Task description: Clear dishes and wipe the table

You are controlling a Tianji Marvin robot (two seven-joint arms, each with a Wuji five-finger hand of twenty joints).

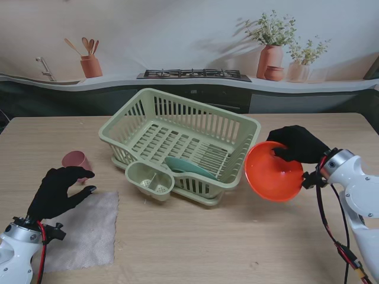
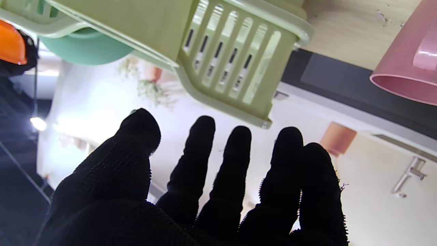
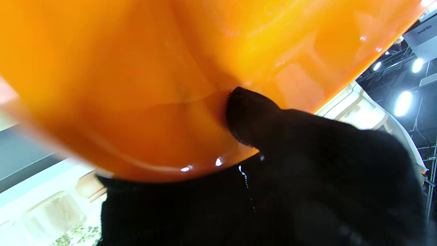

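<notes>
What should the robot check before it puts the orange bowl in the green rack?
1. Right hand shut on the orange bowl: ok.
2. Bowl off the table, tilted on its side: ok.
3. Free space in the green rack: ok at the far side; a teal dish lies at the near side.
4. Left hand open and away from the rack, over the grey cloth: ok.
5. Pink cup out of the bowl's way: ok.
6. Grip firmness: cannot tell.

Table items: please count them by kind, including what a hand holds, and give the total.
Dish rack: 1
Orange bowl, held tilted by the right hand: 1
Green dish in the rack: 1
Pink cup: 1
Grey cloth, under the open left hand: 1
Total: 5
</notes>
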